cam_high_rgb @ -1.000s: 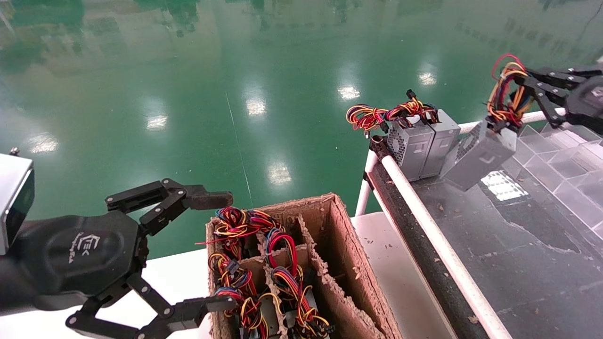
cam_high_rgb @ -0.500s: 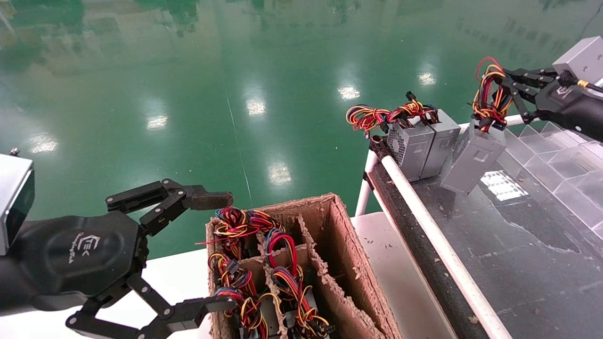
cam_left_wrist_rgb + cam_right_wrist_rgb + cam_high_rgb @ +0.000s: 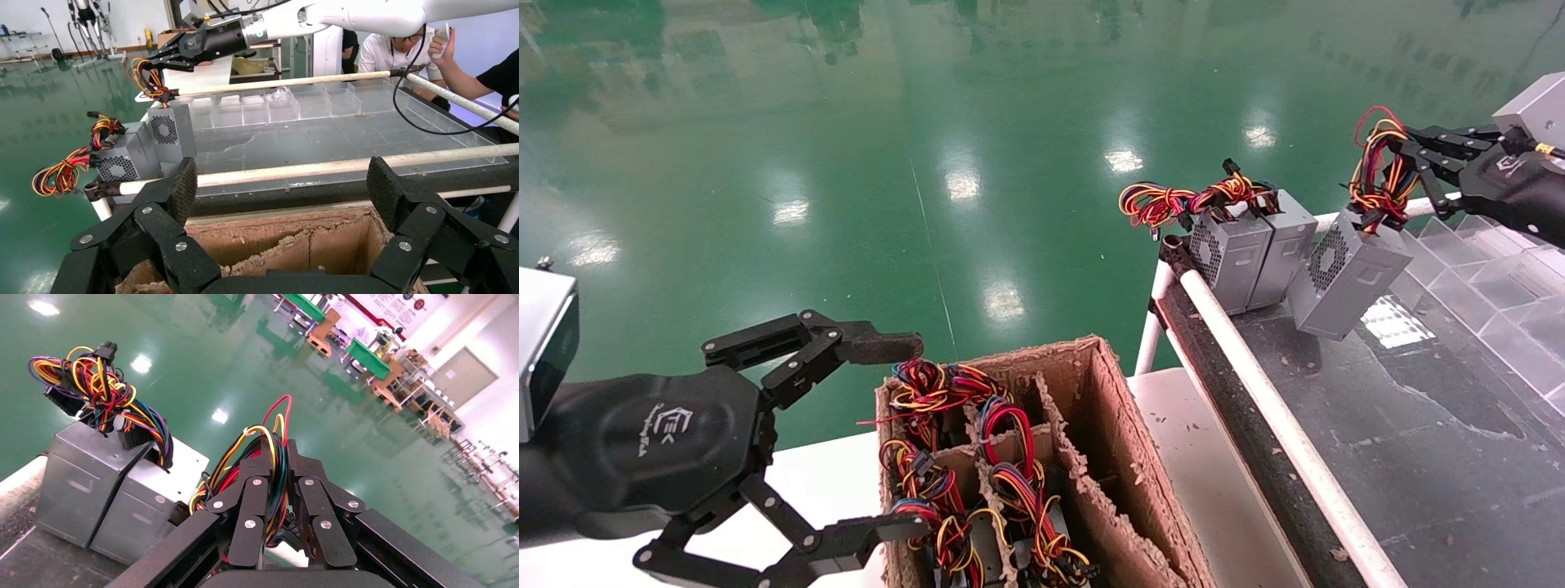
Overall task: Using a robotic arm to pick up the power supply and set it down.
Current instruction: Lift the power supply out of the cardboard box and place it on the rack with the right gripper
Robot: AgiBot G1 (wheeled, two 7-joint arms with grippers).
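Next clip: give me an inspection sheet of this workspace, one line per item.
Surface: dark conveyor belt between white rails; white table beside it.
Job's things: power supply hangs tilted by its wires, low over the belt beside two parked units.
Clutter: divided cardboard box holding more wired units; clear trays along the belt's far side.
Grippers: right tool shut on the wire bundle; left tool open, idle by the box.
Cables: coloured wire loops gripped.
Surroundings: green floor; people beyond the belt.
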